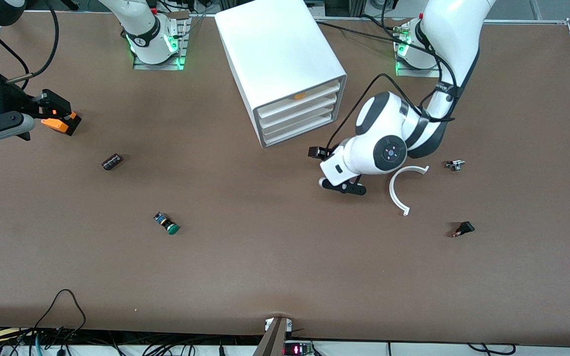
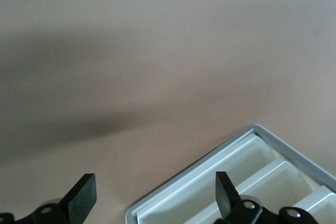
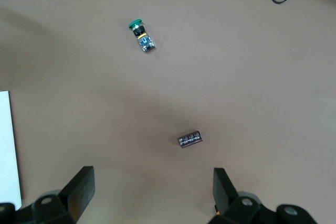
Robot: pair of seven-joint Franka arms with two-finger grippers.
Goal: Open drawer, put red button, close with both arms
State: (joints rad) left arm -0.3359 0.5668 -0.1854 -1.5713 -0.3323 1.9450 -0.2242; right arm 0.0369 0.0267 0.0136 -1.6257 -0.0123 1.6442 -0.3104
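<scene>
The white cabinet (image 1: 280, 54) stands at the table's middle near the arms' bases. Its four drawers (image 1: 297, 111) all sit pushed in, fronts turned toward the left arm's end. My left gripper (image 1: 328, 170) hangs open just in front of the lowest drawers. In the left wrist view it (image 2: 155, 198) is empty, and one fingertip (image 2: 226, 192) overlaps the cabinet's corner (image 2: 247, 166). My right gripper (image 1: 70, 116) waits open and empty over the right arm's end of the table, also seen as (image 3: 152, 192). The red button shows in no view.
A green-capped button (image 1: 167, 223) (image 3: 140, 35) and a dark cylinder (image 1: 112, 161) (image 3: 190, 139) lie toward the right arm's end. Near the left arm lie a white curved strip (image 1: 399, 190), a small metal part (image 1: 455, 164) and a black piece with a reddish tip (image 1: 463, 229). Something orange (image 1: 299, 95) shows above the top drawer.
</scene>
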